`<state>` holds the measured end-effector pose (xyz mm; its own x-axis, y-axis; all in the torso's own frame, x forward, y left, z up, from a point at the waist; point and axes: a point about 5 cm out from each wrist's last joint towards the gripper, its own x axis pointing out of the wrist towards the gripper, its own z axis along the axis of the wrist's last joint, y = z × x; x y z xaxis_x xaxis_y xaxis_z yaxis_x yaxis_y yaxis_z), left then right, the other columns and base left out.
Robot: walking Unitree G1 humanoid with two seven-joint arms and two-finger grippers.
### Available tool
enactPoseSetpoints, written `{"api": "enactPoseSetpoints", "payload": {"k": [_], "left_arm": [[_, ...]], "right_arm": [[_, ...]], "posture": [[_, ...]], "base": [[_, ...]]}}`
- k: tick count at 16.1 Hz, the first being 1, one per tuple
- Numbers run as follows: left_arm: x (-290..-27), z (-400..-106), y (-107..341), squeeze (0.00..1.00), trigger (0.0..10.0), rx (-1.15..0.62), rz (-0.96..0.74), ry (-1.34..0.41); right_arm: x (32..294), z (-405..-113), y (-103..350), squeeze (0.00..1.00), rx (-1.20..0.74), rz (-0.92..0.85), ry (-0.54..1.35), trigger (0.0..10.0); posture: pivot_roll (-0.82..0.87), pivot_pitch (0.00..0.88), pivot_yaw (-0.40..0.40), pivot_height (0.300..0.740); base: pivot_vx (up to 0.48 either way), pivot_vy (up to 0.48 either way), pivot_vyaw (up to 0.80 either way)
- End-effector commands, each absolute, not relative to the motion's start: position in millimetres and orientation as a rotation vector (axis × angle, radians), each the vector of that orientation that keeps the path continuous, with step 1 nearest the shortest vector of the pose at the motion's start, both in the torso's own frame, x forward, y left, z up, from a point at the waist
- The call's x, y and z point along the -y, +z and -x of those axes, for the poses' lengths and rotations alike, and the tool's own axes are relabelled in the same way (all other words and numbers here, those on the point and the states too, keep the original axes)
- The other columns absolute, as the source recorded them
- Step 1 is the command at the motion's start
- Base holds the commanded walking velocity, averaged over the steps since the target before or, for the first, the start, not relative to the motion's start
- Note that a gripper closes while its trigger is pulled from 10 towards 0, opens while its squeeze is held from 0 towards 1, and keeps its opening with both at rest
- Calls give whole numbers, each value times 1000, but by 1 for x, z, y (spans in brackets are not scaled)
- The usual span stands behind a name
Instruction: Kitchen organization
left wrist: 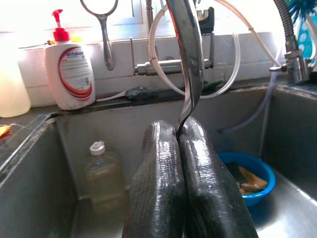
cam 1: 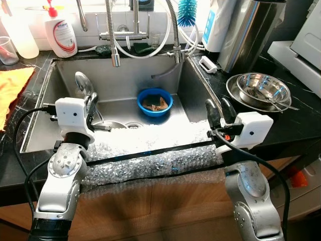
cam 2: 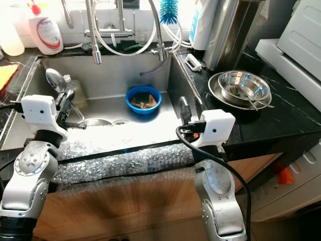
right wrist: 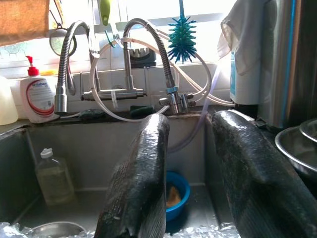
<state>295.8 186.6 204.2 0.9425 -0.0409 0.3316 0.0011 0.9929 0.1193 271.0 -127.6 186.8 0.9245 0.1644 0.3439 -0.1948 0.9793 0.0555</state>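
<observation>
My left gripper (cam 1: 92, 104) is over the left part of the steel sink (cam 1: 193, 88), shut on the handle of a metal ladle (cam 1: 83, 82). The ladle's bowl stands up above the fingers. In the left wrist view the two fingers (left wrist: 158, 173) press together on the thin shiny ladle handle (left wrist: 190, 74). My right gripper (cam 1: 220, 113) hovers open over the sink's front right corner, holding nothing; its fingers (right wrist: 143, 168) stand well apart. A blue bowl (cam 1: 155, 102) with brown scraps sits on the sink floor between the grippers.
Bubble wrap (cam 1: 150, 160) covers the sink's front edge. Stacked steel bowls (cam 1: 263, 88) with cutlery sit on the black counter at right. A hose faucet (cam 1: 113, 40), soap bottle (cam 1: 61, 32) and teal brush (cam 1: 186, 11) line the back. A plastic bottle (left wrist: 103, 173) stands in the sink's left corner.
</observation>
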Motion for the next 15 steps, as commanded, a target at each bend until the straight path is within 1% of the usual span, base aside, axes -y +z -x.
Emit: {"api": "enactPoseSetpoints", "payload": {"k": [1, 2, 5, 7, 11, 14, 15], "left_arm": [[-184, -299, 207, 0, 10000, 341, -127, -41], [-182, -303, 204, 0, 10000, 315, -157, -50], [-179, -311, 204, 0, 10000, 297, -154, -67], [-174, -315, 199, 0, 10000, 261, -162, -90], [-172, -317, 192, 0, 10000, 211, -190, -106], [-166, -314, 191, 0, 10000, 211, -156, -120], [-164, -314, 190, 376, 10000, 209, -154, -121]], "right_arm": [[132, -271, 182, 0, 335, -80, 162, 10000], [132, -271, 181, 0, 331, -85, 155, 10000], [130, -272, 181, 0, 331, -80, 160, 10000], [131, -272, 180, 0, 328, -82, 152, 10000], [127, -275, 179, 0, 319, -90, 163, 10000], [126, -276, 180, 0, 317, -91, 164, 10000], [126, -277, 180, 0, 316, -93, 165, 10000]], "posture": [[57, 32, -24, 740], [59, 30, -21, 740], [53, 46, -15, 740], [50, 74, -13, 740], [67, 105, -21, 740], [66, 118, -26, 740], [65, 123, -26, 740]], "base": [[0, 0, 0], [0, 0, 0], [0, 0, 0], [0, 0, 0], [0, 0, 0], [0, 0, 0], [0, 0, 0]]}}
